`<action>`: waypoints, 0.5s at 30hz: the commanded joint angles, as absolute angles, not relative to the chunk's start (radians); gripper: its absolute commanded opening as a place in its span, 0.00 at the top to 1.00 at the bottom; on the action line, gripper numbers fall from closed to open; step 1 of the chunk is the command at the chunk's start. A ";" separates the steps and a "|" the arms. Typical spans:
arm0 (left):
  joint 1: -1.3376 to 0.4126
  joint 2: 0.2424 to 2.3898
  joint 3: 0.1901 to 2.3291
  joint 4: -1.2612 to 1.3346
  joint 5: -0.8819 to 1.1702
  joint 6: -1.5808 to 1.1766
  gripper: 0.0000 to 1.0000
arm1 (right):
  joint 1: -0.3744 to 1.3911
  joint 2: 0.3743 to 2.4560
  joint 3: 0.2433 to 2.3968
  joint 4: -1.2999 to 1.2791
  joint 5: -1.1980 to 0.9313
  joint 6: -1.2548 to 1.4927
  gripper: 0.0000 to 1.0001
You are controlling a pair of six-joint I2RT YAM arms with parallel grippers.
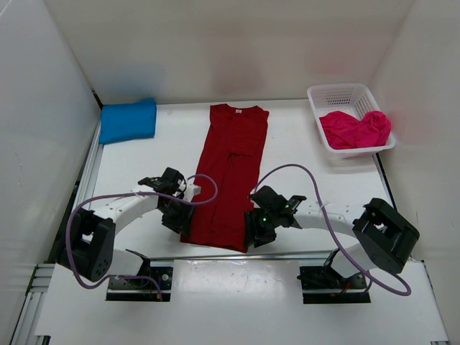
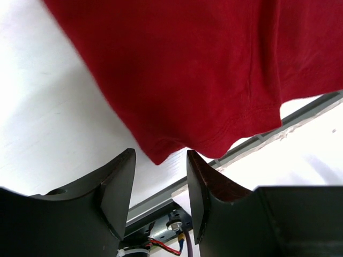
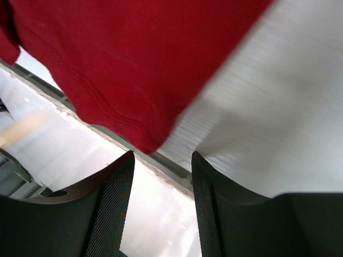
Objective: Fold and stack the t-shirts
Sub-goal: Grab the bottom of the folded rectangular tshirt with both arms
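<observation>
Claws are held parted and empty: the left gripper (image 2: 161, 163) at the near-left hem corner of the dark red t-shirt (image 1: 231, 169), the right gripper (image 3: 162, 160) at the near-right corner (presumably for an even lengthwise fold). Farther out, the blue t-shirt (image 1: 128, 121) is laid folded far left; the pink t-shirt (image 1: 356, 129) is bunched in the basket (image 1: 338, 93).

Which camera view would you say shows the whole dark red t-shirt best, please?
The top external view: the dark red t-shirt lies there in full, from collar to hem. Each wrist view shows only one hem corner of it close up, and the right wrist's picture is slightly blurred.
</observation>
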State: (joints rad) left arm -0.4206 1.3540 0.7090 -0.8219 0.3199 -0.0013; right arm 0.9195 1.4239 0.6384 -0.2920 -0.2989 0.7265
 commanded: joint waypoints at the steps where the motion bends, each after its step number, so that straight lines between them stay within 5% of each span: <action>1: -0.451 1.347 0.670 -0.811 0.333 0.000 0.46 | 0.940 1.440 0.614 -0.239 -0.307 0.761 0.47; 15: -0.460 1.353 0.684 -0.749 0.319 0.000 0.48 | 0.959 1.526 0.592 -0.173 -0.318 0.813 0.47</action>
State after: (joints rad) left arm -0.4660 1.3708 0.6628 -0.8074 0.3008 -0.0082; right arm 0.9512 1.4868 0.6308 -0.1596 -0.3775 0.8139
